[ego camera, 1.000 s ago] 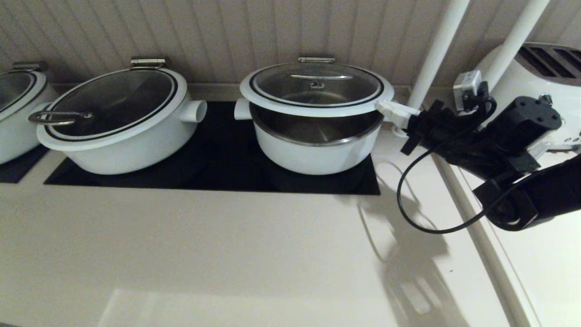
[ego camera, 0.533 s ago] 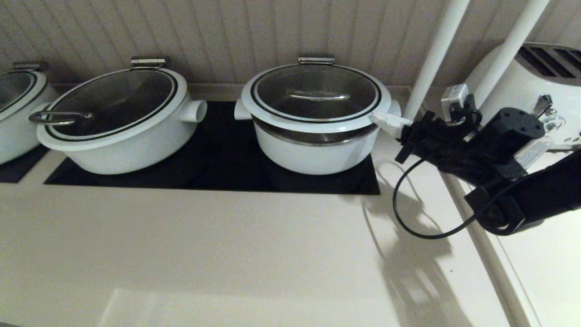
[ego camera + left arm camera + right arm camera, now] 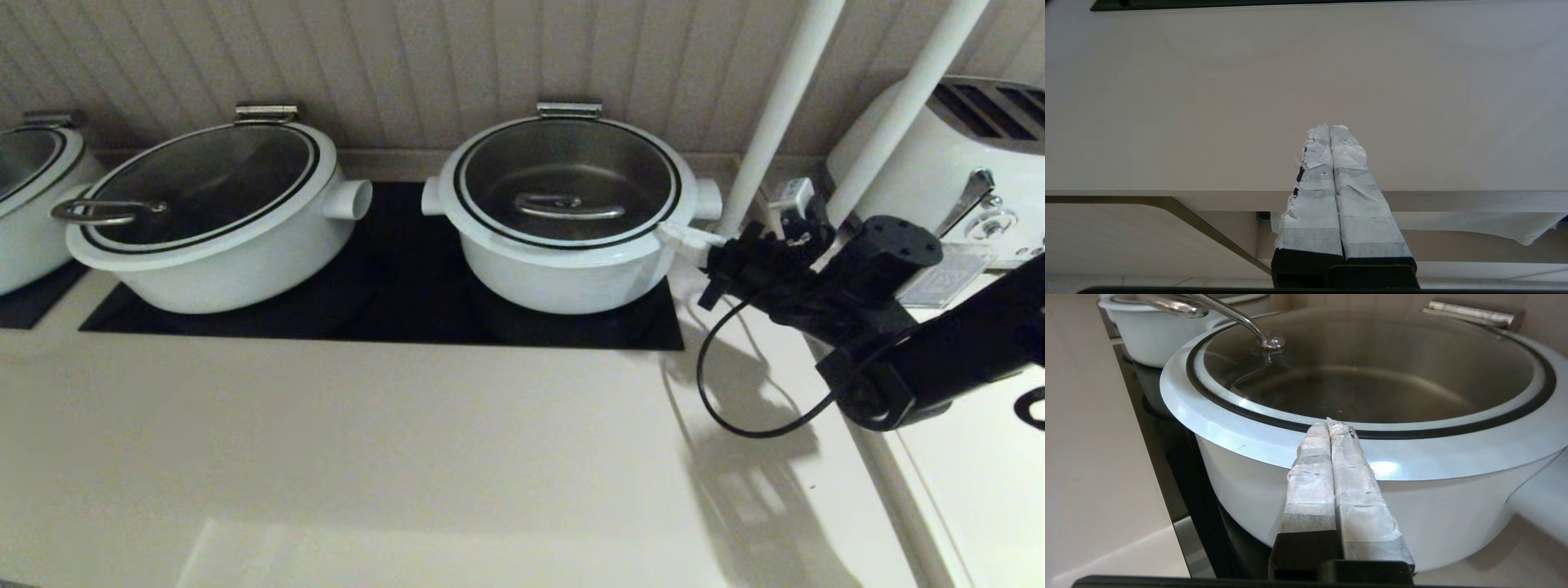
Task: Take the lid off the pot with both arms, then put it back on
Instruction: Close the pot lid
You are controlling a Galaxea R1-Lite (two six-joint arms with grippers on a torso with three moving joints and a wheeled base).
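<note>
The glass lid [image 3: 567,184] with its white rim, black ring and steel bar handle [image 3: 567,206] lies flat and closed on the round white pot [image 3: 563,278]. It also shows in the right wrist view [image 3: 1363,388]. My right gripper [image 3: 673,233] is shut and empty, its taped fingertips [image 3: 1331,426] resting on the lid's white rim at the pot's right side. My left gripper [image 3: 1329,128] is shut and empty, out of the head view, over bare counter near the front edge.
A wider white pot [image 3: 220,212] with an edge loop handle stands left on the black cooktop [image 3: 392,302]. Another pot [image 3: 33,196] is at far left. A white toaster [image 3: 955,163] and two white poles [image 3: 775,106] stand at right. A loose black cable [image 3: 735,408] hangs from my right arm.
The lid, tilted up at its front a second ago, has come down flat onto the pot. My right gripper has dropped with its rim and moved slightly left.
</note>
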